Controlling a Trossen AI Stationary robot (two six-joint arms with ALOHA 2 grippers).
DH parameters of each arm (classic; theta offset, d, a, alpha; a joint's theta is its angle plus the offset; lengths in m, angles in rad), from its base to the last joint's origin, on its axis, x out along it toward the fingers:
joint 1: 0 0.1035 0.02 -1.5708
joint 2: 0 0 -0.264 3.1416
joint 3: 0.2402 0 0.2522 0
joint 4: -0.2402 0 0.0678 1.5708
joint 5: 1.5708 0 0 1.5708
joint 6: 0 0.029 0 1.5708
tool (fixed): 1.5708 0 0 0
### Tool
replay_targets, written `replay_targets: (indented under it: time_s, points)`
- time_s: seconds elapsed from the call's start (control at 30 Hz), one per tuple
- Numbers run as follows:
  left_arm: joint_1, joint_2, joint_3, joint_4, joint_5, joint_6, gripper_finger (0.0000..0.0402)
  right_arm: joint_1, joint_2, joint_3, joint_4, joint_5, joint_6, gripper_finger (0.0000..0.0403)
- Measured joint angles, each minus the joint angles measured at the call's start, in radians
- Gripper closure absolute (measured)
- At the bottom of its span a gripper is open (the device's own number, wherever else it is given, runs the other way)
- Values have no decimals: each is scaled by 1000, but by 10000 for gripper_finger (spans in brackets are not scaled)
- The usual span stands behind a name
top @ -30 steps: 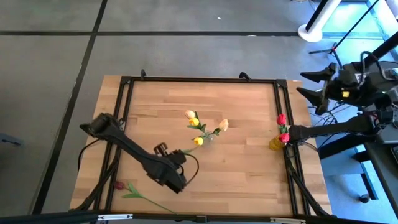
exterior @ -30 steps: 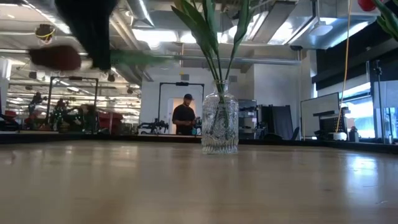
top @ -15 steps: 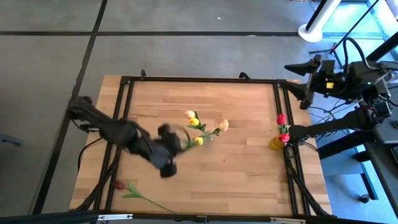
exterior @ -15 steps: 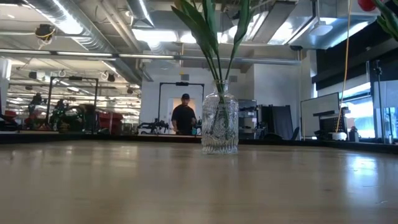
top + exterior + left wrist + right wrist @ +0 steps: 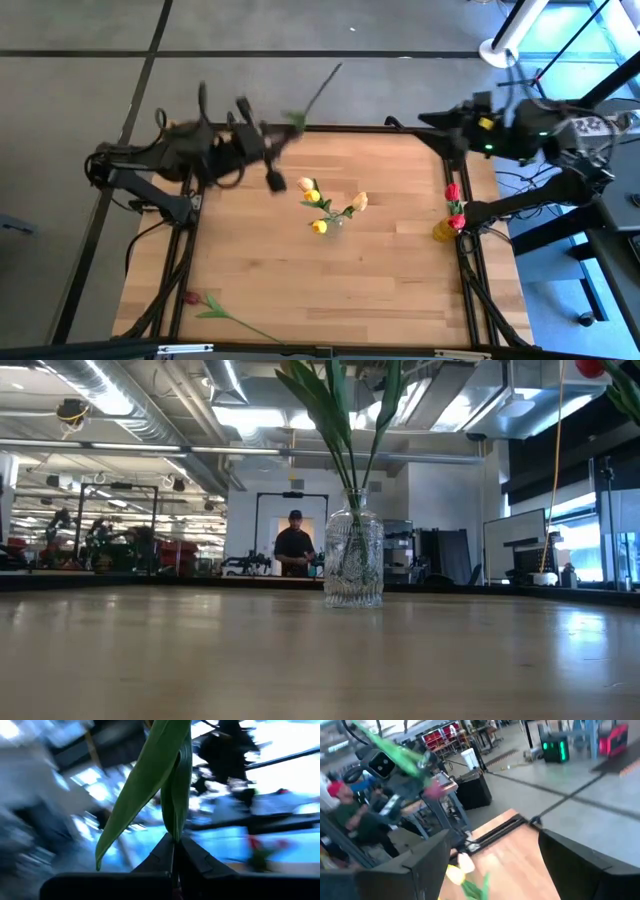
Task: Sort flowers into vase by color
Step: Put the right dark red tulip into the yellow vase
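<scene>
My left gripper [image 5: 265, 150] is raised over the table's far left part, shut on a tulip [image 5: 310, 100]. Its long green stem slants up and out past the far edge; the picture is blurred there. In the left wrist view a green leaf [image 5: 150, 775] rises from the shut fingers [image 5: 174, 851]. A clear glass vase [image 5: 330, 222] [image 5: 353, 560] at the table's middle holds yellow and peach tulips. A yellow vase [image 5: 443, 231] at the right edge holds red tulips. A dark red tulip [image 5: 192, 298] lies flat near the left near corner. My right gripper [image 5: 440, 125] [image 5: 492, 845] hangs open over the far right corner. My left gripper pinches the tulip's thin stem [image 5: 173, 840] between its two fingers, just below the leaf. The fingers lie across the stem. The flower is lifted clear of the table. Its long stem end [image 5: 335, 70] points up and away, and a pinkish head [image 5: 435, 790] sits close to the gripper.
A black frame [image 5: 320, 128] runs round the wooden table. Bare wood lies between the glass vase and the near edge. A person [image 5: 295, 550] stands in the room far behind the table, and another person [image 5: 345, 815] shows beyond the left arm.
My left arm has swung up from low over the table's near left part toward the far left edge, carrying the tulip with it. The stem now points out past the far edge. My right gripper has moved left, from outside the table toward its far right corner.
</scene>
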Motion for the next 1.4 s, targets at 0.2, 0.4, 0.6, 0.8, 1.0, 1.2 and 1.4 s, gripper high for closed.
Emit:
replay_targets:
  time_s: [0.2, 0.4, 0.6, 0.8, 1.0, 1.2, 1.4]
  points:
    - [214, 6, 0, 172, 25, 298, 395, -36, 100, -1, 211, -53, 226, 104]
    - [349, 24, 0, 164, 209, 507, 395, -169, 217, -2, 434, -292, 402, 104]
    - [372, 72, 0, 162, 239, 870, 394, -265, 273, -1, 529, -507, 603, 104]
    - [365, 102, 0, 164, 239, 1068, 394, -322, 280, -1, 493, -574, 767, 104]
    - [369, 151, 0, 164, 274, 1178, 394, -327, 319, -1, 440, -685, 826, 110]
    - [372, 207, 0, 162, 339, 1237, 394, -328, 354, -2, 455, -683, 827, 174]
    - [355, 219, 0, 159, 371, 1277, 394, -328, 357, -1, 426, -687, 824, 271]
